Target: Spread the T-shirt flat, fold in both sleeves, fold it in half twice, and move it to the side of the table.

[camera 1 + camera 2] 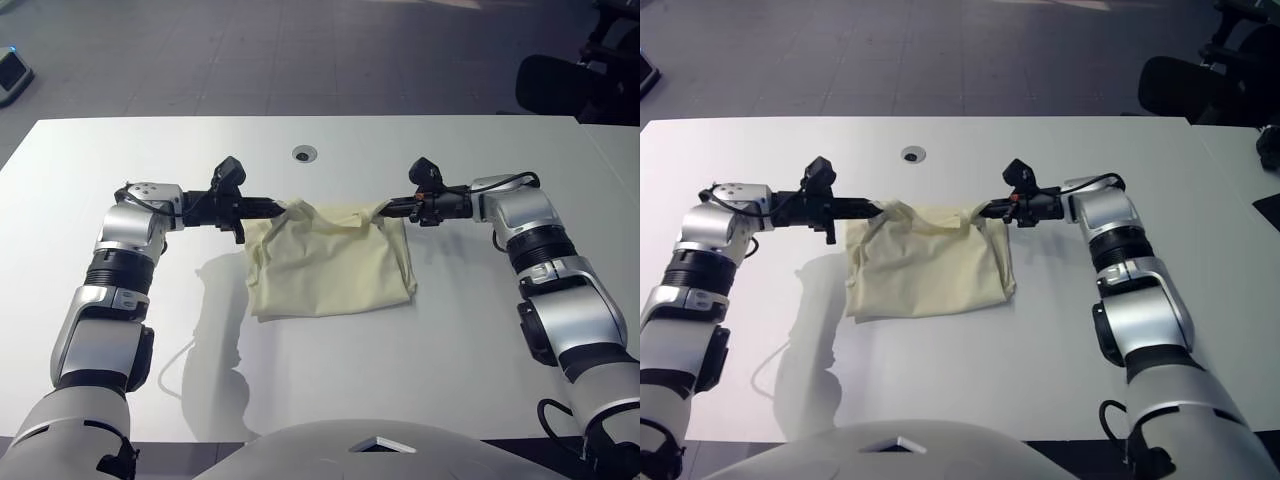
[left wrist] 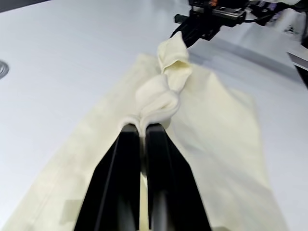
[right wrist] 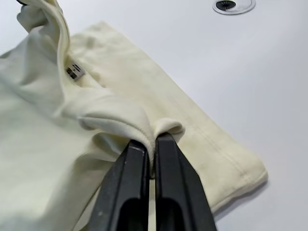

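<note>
A pale yellow T-shirt point(image 1: 325, 265) hangs folded between my two arms over the middle of the white table point(image 1: 450, 340); its lower part rests on the tabletop. My left gripper point(image 1: 283, 208) is shut on the shirt's top left corner, with cloth point(image 2: 159, 98) bunched between the black fingers point(image 2: 161, 154). At the top right corner my right gripper point(image 1: 384, 208) is shut on the fabric point(image 3: 115, 115), which is pinched between its fingers point(image 3: 166, 159). The top edge sags slightly between both grips. A small label point(image 3: 73, 71) shows on the cloth.
A round cable grommet point(image 1: 304, 153) sits in the table behind the shirt. A cable's thin shadow falls near the front left. A black chair point(image 1: 570, 85) stands beyond the far right corner. Bare tabletop lies on both sides of the shirt.
</note>
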`<move>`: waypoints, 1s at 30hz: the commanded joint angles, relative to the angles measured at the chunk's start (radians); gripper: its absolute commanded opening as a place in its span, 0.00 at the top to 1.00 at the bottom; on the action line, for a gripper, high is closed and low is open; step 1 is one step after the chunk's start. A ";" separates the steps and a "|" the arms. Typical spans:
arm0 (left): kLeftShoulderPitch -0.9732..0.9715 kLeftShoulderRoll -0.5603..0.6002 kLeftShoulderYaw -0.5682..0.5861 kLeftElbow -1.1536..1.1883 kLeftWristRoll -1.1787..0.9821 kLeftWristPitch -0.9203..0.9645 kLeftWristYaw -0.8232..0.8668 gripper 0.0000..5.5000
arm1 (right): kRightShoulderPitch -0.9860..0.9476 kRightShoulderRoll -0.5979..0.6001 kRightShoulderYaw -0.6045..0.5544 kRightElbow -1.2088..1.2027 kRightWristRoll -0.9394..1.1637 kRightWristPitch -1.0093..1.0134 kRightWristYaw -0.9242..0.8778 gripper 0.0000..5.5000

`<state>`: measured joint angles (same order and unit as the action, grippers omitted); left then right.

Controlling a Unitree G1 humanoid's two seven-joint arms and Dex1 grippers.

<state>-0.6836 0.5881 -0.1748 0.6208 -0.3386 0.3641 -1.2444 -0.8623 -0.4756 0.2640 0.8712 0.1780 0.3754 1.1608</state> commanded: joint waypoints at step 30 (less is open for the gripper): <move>-0.197 -0.160 0.236 0.372 0.146 -0.220 0.502 0.68 | -0.093 0.124 -0.317 0.238 -0.061 -0.207 -0.546 0.70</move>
<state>-0.8583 0.4266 0.0341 0.9765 -0.1979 0.1628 -0.7904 -0.9413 -0.3622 -0.0288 1.1075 0.1067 0.1807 0.6472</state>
